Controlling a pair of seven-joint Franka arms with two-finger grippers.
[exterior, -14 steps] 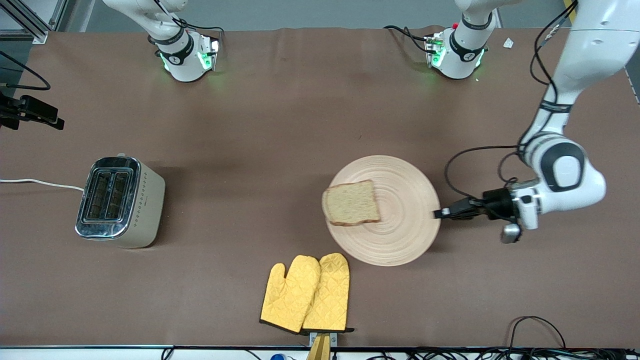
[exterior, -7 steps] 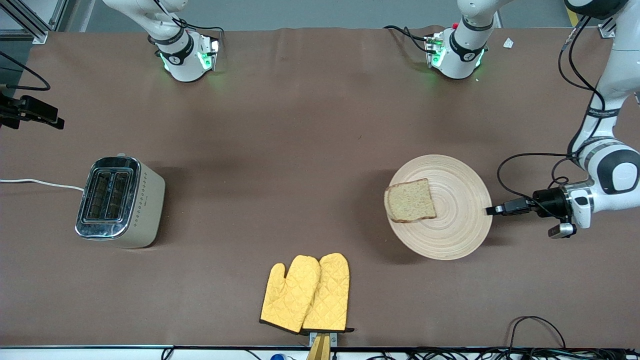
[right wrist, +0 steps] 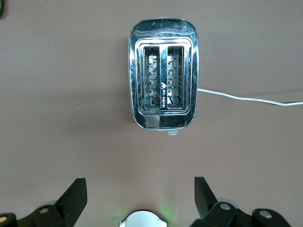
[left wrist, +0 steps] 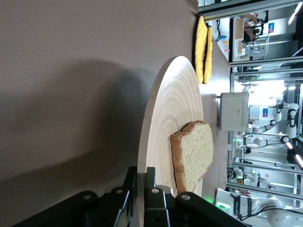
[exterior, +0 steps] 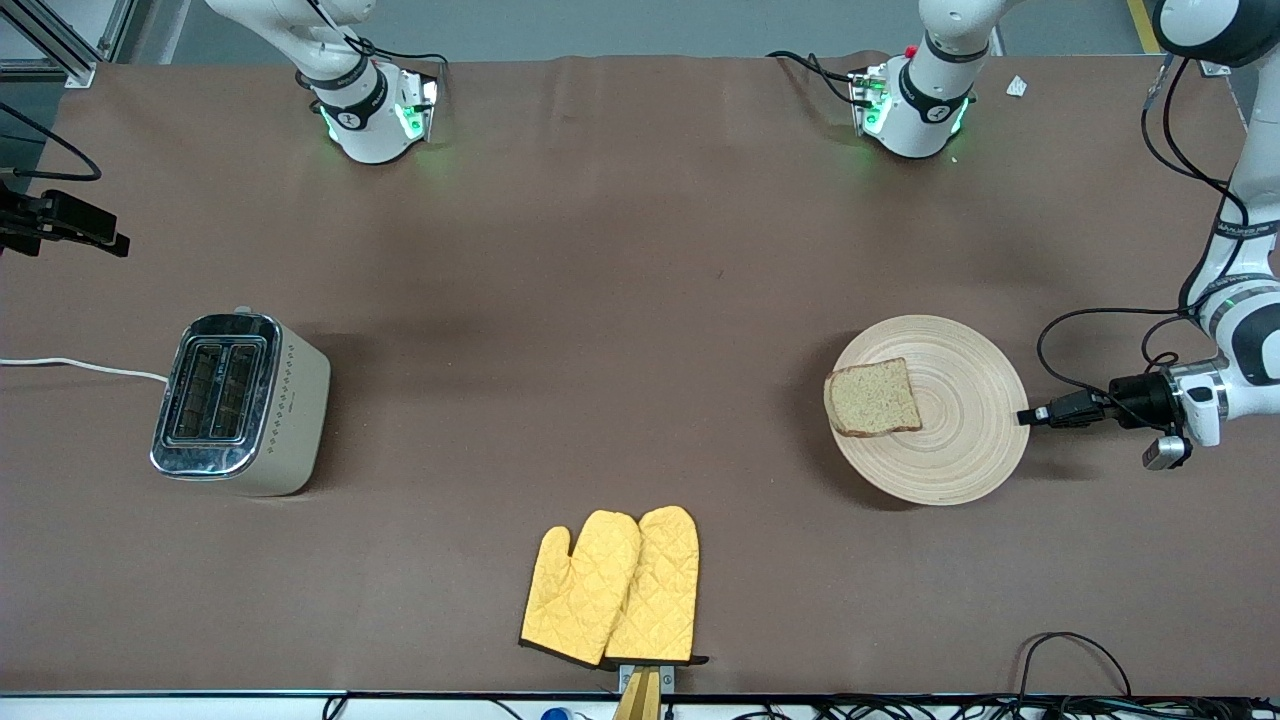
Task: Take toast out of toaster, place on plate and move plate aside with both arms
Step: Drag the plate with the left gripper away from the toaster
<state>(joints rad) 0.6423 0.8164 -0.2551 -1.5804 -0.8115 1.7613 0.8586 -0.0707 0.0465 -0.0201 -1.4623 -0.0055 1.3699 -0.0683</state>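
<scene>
The round pale wooden plate (exterior: 950, 450) lies toward the left arm's end of the table, with a shadow under its edge. The toast (exterior: 873, 398) rests flat on it, on the side toward the right arm. My left gripper (exterior: 1030, 415) is shut on the plate's rim at the side toward the left arm's end. In the left wrist view, the left gripper (left wrist: 140, 174) clamps the plate's edge (left wrist: 175, 109), with the toast (left wrist: 194, 151) just past it. My right gripper (right wrist: 139, 184) is open and empty above the toaster; its fingers show at the left edge of the front view.
A silver and cream toaster (exterior: 240, 400) with two empty slots (right wrist: 163, 71) stands toward the right arm's end, its white cord running off the table. Two yellow oven mitts (exterior: 615, 585) lie near the front edge. Cables lie along the front edge.
The left gripper has carried the plate with the toast on it toward the left arm's end of the table. The toast has kept its place on the plate.
</scene>
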